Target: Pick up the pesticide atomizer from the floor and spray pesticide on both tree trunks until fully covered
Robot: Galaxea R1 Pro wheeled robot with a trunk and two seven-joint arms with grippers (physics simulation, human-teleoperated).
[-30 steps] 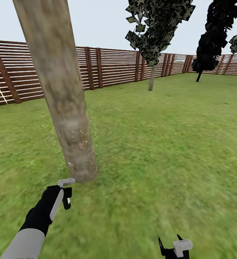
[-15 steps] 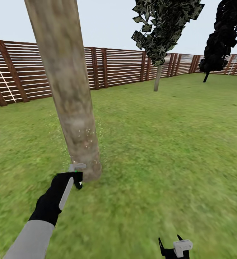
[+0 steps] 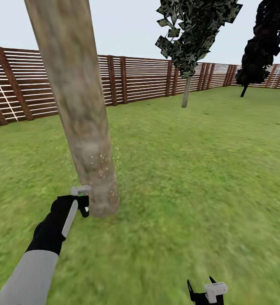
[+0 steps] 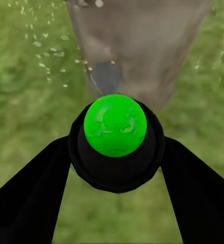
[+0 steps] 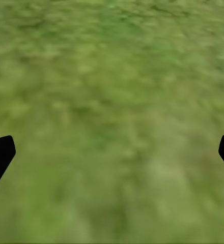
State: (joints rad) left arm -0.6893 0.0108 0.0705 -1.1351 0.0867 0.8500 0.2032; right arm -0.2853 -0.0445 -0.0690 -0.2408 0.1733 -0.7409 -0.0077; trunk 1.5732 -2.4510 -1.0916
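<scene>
The near tree trunk [image 3: 78, 110], thick and beige-grey, leans at the left of the head view. Whitish pesticide specks [image 3: 102, 163] dot its lower part and drift beside it [image 4: 40, 46]. My left gripper [image 3: 83, 202] is shut on the pesticide atomizer [image 4: 115, 127], a black body with a green round top. Its grey nozzle [image 4: 106, 77] points at the trunk's base [image 4: 137, 40] from close by. The second tree [image 3: 186, 91], with a pale trunk and jagged dark foliage, stands far off by the fence. My right gripper [image 3: 200, 283] hangs open over the grass [image 5: 112, 101].
A brown slat fence [image 3: 140, 78] bounds the lawn behind both trees. An all-black narrow tree [image 3: 261, 42] stands at the far right. Open grass [image 3: 199, 169] stretches between the near trunk and the far tree.
The head view has shifted a little, moving the trunk in the picture. My left gripper with the atomizer has risen and come closer to the trunk's base. The right gripper has stayed put.
</scene>
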